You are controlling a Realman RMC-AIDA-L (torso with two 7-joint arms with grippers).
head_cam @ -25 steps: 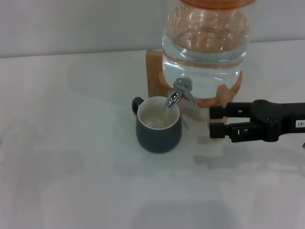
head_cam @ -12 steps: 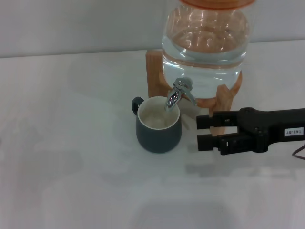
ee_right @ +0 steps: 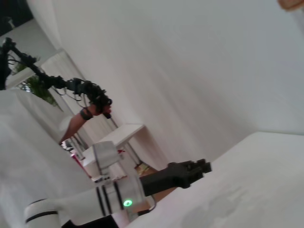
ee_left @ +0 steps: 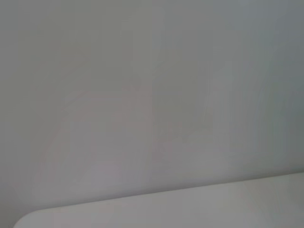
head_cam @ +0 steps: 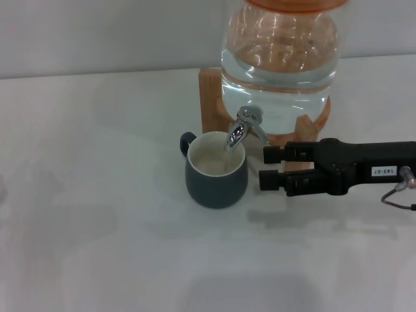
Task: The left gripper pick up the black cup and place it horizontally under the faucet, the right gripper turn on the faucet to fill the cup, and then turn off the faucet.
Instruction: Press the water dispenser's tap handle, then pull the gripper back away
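Note:
The black cup [head_cam: 216, 179] stands upright on the white table, handle to the back left, its cream inside directly below the spout of the chrome faucet [head_cam: 239, 130]. The faucet sticks out of a clear glass water jar [head_cam: 279, 65]. My right gripper [head_cam: 268, 166] reaches in level from the right, open, with nothing between its fingers. Its tips are just right of the cup's rim and below the faucet's lever. My left gripper [ee_right: 190, 171] is outside the head view; the right wrist view shows it near the table's edge.
The jar rests on a wooden stand [head_cam: 209, 104] behind the cup. A thin cable [head_cam: 398, 195] hangs by my right arm. The white table [head_cam: 97, 214] spreads to the left and front of the cup.
My right gripper has slid left across the table toward the cup and faucet, and sunk slightly. The cup and faucet have not moved.

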